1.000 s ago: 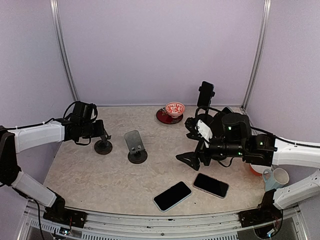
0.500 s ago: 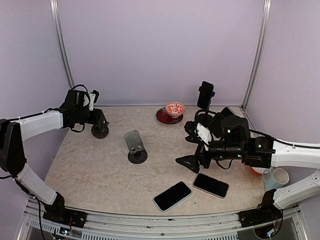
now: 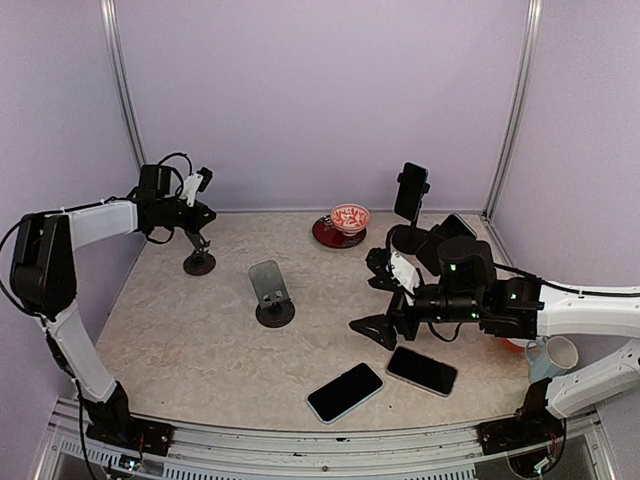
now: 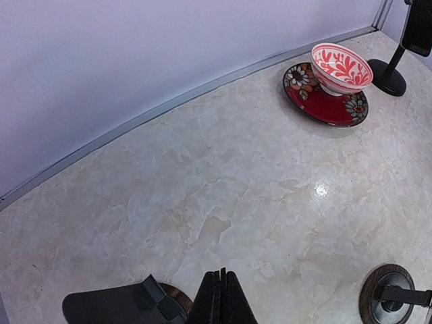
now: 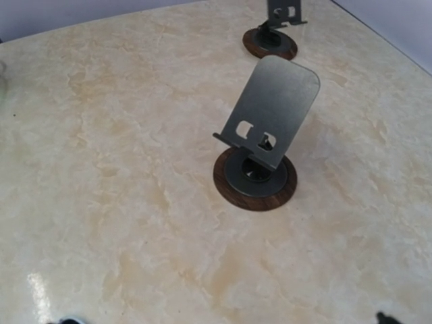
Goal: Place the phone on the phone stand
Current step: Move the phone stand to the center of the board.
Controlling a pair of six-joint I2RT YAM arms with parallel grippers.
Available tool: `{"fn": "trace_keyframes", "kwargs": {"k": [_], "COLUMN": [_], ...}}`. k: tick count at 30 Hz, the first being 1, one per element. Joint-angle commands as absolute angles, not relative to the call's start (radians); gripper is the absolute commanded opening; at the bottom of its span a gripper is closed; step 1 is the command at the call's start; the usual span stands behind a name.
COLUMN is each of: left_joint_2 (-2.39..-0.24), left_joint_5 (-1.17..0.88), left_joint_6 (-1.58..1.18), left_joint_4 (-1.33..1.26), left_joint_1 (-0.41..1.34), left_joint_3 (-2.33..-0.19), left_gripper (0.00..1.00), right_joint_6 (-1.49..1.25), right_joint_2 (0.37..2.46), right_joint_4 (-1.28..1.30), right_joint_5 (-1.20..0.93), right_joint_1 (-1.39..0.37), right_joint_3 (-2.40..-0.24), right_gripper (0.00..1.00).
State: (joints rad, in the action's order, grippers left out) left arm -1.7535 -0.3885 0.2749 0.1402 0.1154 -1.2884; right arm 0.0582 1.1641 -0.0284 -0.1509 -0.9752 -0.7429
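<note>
Overhead view first: phone (image 3: 422, 370) lies flat on the surface (image 3: 180, 340) near the front edge, just below the right claw (image 3: 380, 295), with a second phone (image 3: 345, 391) just beside it on the left. Neither one is on a stand. The right claw is spread as wide as it goes and has nothing in it. It hangs well up between the phone and the phone stand (image 3: 270, 290), which sits mid-surface with its plate tilted back. My guess is that this arm does the pick, since the phone is right there.

The left claw (image 3: 197, 187) is tucked into the back-left corner above a smaller stand (image 3: 199, 263), well out of the way. There's bare marble all around the phone stand. The back right is busier, with a bowl (image 3: 350, 214) on a plate (image 3: 328, 233) and a third phone (image 3: 411, 190) propped up high. A mug (image 3: 555, 352) sits at the right edge.

Left wrist view: its fingers (image 4: 217, 300) are pressed tight together with nothing between them. The smaller stand's dark plate is just down-left of them. The bowl and the base of a tall holder (image 4: 387, 77) are side by side, by the back wall.

Right wrist view: the phone stand is dead centre with its lip facing the camera, and the smaller stand is behind it. The claw barely shows, only in the bottom corners. The phone is out of this view. Flat and close to the edge, it looks fiddly to get under.
</note>
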Motion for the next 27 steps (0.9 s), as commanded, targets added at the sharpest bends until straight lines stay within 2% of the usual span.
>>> {"fn": "trace_keyframes", "kwargs": {"k": [1, 2, 5, 9, 18, 27], "left_joint_2": [-1.743, -1.717, -1.6, -1.507, -1.576, -1.806], "left_joint_5": [-0.323, -0.316, -0.235, -0.122, -0.049, -0.044], "left_joint_6": [0.176, 0.124, -0.057, -0.104, -0.169, -0.156], "left_joint_4": [0.167, 0.14, 0.013, -0.05, 0.012, 0.109], "left_joint_1": [0.116, 0.118, 0.142, 0.222, 0.296, 0.293], "left_joint_3": [-1.341, -1.313, -1.186, -1.064, -1.033, -1.179], "left_gripper": [0.05, 0.08, 0.26, 0.4, 0.48, 0.5], "right_joint_6": [0.049, 0.049, 0.053, 0.052, 0.06, 0.07], "right_joint_2": [1.17, 1.171, 1.167, 1.173, 1.174, 1.177], "right_joint_4": [-0.065, -0.067, -0.076, -0.083, -0.103, -0.124], "right_joint_5": [-0.148, -0.146, -0.132, -0.128, -0.136, -0.126], "right_joint_1": [-0.968, -0.968, -0.968, -0.969, -0.969, -0.968], "right_joint_3": [-0.731, -0.73, -0.723, -0.721, -0.71, -0.698], "right_gripper": [1.0, 1.0, 1.0, 1.0, 1.0, 1.0]}}
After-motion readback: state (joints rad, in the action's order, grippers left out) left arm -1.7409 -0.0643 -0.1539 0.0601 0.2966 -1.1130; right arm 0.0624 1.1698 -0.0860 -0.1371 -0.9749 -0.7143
